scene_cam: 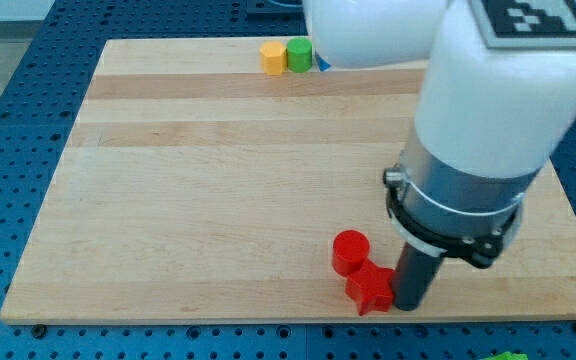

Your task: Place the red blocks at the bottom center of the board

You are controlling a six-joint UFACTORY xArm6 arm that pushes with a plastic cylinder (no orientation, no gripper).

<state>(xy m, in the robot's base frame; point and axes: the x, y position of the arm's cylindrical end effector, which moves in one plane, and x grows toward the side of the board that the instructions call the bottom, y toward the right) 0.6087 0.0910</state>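
Note:
A red cylinder (350, 250) stands near the bottom edge of the wooden board (218, 200), a little right of centre. A red star-shaped block (369, 288) lies just below and to the right of it, touching it. My tip (408, 305) sits right against the right side of the red star block, close to the board's bottom edge. The rod above it is dark and hangs from the large white arm (488, 100).
At the view's top, a yellow block (272, 57) and a green cylinder (298, 55) stand side by side near the board's top edge. A sliver of a blue block (322, 66) shows to their right, mostly hidden by the arm.

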